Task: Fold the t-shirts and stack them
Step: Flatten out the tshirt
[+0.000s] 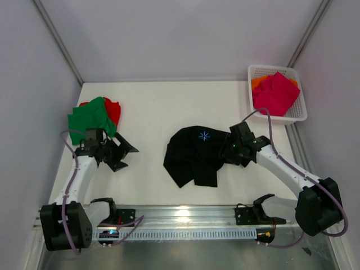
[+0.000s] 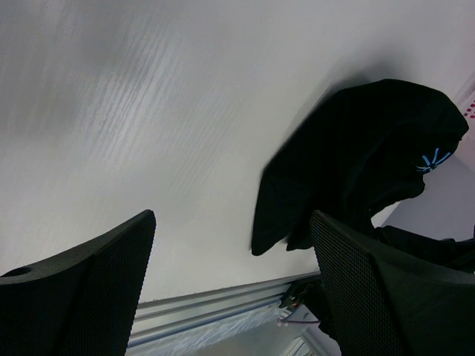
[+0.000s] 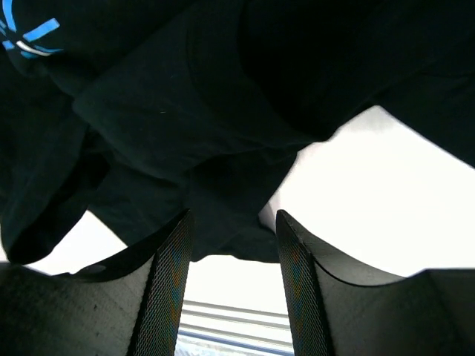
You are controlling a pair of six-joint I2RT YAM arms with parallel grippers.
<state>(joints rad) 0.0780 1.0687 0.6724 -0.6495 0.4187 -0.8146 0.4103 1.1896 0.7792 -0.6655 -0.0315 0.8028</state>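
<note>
Top external view gives us the black t-shirt [image 1: 194,157] lying crumpled near the middle of the table [image 1: 152,107], bunched on itself and not yet spread flat, so we judge the step in hand to be opening it out before any fold. Our right gripper [image 1: 228,149] sits at its right edge with the jaws parted and, in the right wrist view, nothing between them; the cloth lies just past the fingertips. To do this well we should close on a single layer at a hem or shoulder rather than a wad, lift low and draw outward, while the left gripper [image 1: 125,157], spread wide and empty well to the shirt's left, comes in to take the opposite edge. A green t-shirt [image 1: 90,118] lies against a red t-shirt [image 1: 114,109] at far left; a pink t-shirt [image 1: 275,93] and an orange t-shirt [image 1: 257,82] fill the white basket [image 1: 301,115] at far right. The only marking we find is a small light-blue starburst print [image 1: 203,135] on the black cloth; no words can be read anywhere
</note>
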